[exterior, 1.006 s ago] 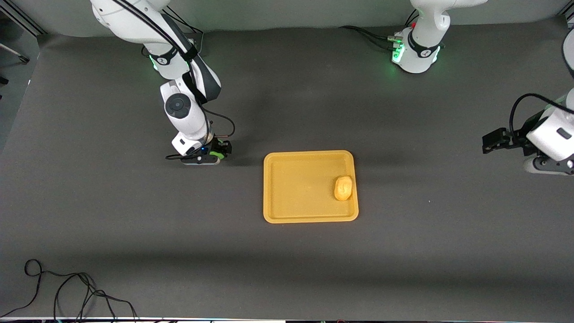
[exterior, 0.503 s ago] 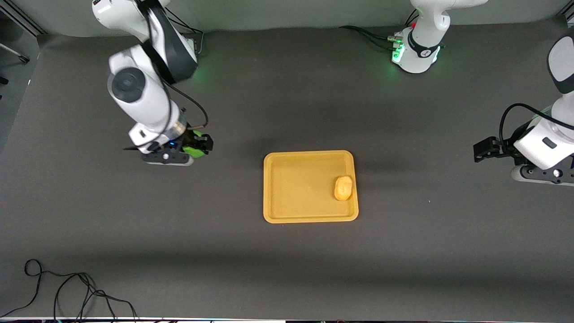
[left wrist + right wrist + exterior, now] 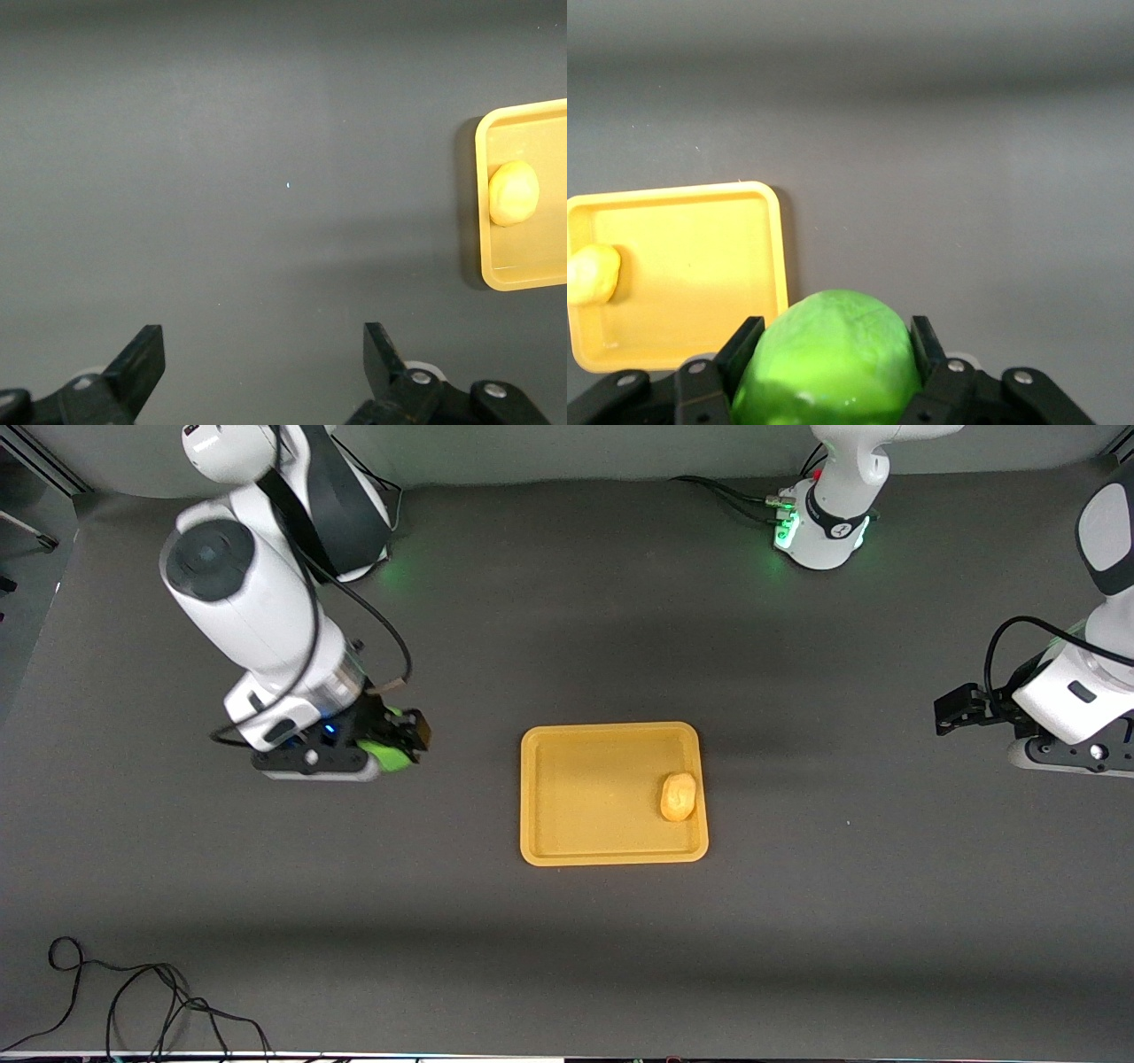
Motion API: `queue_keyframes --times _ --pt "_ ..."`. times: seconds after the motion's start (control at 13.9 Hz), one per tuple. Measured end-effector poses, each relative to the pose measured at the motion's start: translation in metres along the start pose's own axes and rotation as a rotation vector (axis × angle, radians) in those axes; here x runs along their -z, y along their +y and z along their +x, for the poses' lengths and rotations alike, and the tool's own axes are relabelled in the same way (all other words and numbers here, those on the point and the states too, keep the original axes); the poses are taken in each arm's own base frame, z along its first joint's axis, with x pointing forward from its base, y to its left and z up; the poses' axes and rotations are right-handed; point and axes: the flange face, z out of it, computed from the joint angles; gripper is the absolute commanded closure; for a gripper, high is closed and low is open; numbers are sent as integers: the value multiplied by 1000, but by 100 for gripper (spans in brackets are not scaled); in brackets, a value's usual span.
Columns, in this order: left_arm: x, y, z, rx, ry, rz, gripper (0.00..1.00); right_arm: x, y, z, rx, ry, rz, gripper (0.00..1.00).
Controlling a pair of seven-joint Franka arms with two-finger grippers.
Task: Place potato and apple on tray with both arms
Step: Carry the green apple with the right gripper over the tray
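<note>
The yellow-orange tray point(image 3: 567, 824) lies at the table's middle. The potato point(image 3: 679, 795) rests in it near the rim toward the left arm's end; it also shows in the left wrist view point(image 3: 514, 194) and the right wrist view point(image 3: 592, 274). My right gripper point(image 3: 400, 742) is shut on the green apple point(image 3: 386, 755) and holds it above the table, beside the tray toward the right arm's end. The apple fills the space between the jaws in the right wrist view point(image 3: 830, 363). My left gripper point(image 3: 950, 712) is open and empty, over the table toward the left arm's end.
A black cable point(image 3: 133, 1001) lies looped on the table near the front camera at the right arm's end. The tray also shows in both wrist views point(image 3: 524, 274) point(image 3: 700, 266). The arm bases stand along the table's back edge.
My right arm has lifted the apple off the table and risen, drifting a little away from the tray. My left gripper has shifted slightly toward the tray.
</note>
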Motion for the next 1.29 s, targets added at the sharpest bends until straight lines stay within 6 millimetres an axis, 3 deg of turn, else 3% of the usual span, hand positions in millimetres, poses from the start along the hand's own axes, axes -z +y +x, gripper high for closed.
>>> queue_keyframes --times 0.14,0.29,0.65,0.79,1.08,1.29 --pt "-3 2 0 -2 -1 -1 0 -21 -39 18 -5 5 1 43" --pt "-3 2 0 -3 -1 -1 0 -43 -81 21 -20 14 7 45" --pt "-10 3 0 -6 -15 -4 0 -126 -200 -33 -25 33 31 50" --pt "-14 4 1 -12 -21 -5 0 -167 -219 -44 -10 46 43 50" --pt "-13 5 1 -15 -19 -5 0 -261 -231 -57 14 55 46 50" --pt "-13 5 1 -15 -18 -5 0 -305 -231 -63 21 53 41 50"
